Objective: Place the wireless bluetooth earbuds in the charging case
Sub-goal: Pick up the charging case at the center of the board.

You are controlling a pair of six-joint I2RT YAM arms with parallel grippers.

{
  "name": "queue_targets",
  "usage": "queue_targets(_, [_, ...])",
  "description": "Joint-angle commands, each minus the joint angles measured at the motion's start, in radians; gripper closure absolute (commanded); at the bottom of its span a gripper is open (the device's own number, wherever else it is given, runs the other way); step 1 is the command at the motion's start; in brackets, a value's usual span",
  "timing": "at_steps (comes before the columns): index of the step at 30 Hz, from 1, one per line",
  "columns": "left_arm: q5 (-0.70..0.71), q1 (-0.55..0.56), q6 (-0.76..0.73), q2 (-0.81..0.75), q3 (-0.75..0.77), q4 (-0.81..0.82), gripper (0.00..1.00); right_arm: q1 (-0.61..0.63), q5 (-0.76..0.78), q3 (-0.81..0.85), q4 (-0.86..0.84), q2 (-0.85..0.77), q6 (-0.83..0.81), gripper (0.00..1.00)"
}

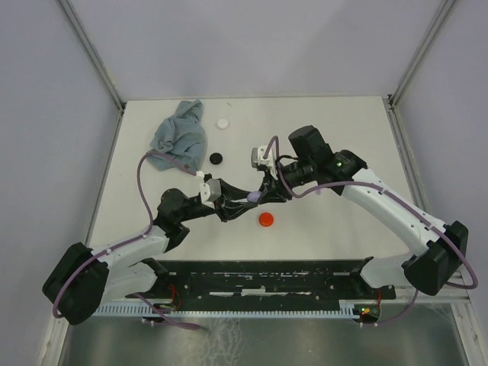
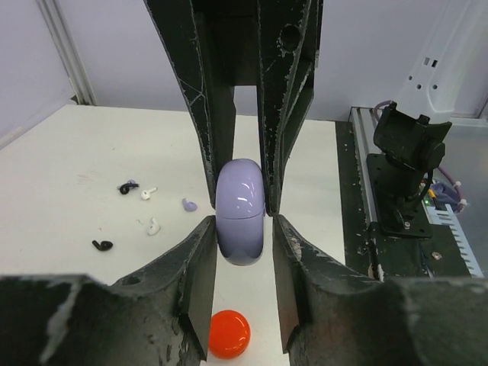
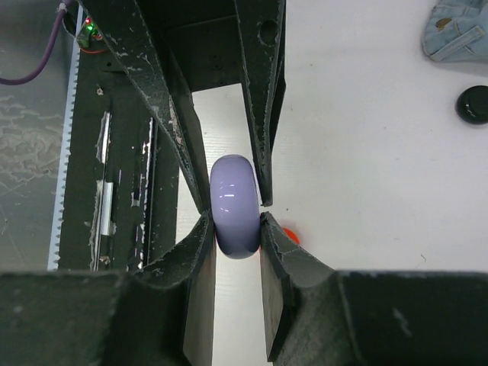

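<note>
A glossy, pebble-shaped lavender charging case (image 2: 241,206) hangs above mid-table. It is pinched by the right gripper (image 3: 235,221), narrowed until its scuffed black fingers touch the case, while the left gripper's fingers are open loosely around it. The left wrist view shows the earbuds (image 2: 153,226), tiny black, white and lavender bits scattered on the matte white table (image 2: 61,160). A smooth red disc (image 2: 229,334) lies below the case. The right wrist view shows a black disc (image 3: 473,104) near a crumpled blue cloth (image 3: 457,30).
</note>
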State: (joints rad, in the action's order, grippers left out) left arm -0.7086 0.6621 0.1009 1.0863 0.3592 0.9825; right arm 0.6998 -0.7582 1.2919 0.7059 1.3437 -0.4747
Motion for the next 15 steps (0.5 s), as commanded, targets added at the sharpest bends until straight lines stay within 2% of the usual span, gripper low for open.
queue_targets(1, [-0.020,-0.001,-0.018,-0.009,0.035,-0.024,0.55,0.023,0.007,0.101,0.062,0.020,-0.006,0.98])
queue_targets(6, [-0.033,-0.001,-0.012,-0.001,0.036,-0.021,0.50,0.058,0.064,0.147,0.127,0.034,-0.032,0.98])
queue_targets(15, [-0.056,0.000,0.003,0.007,0.045,-0.020,0.52,0.095,0.136,0.195,0.169,0.058,-0.051,0.98])
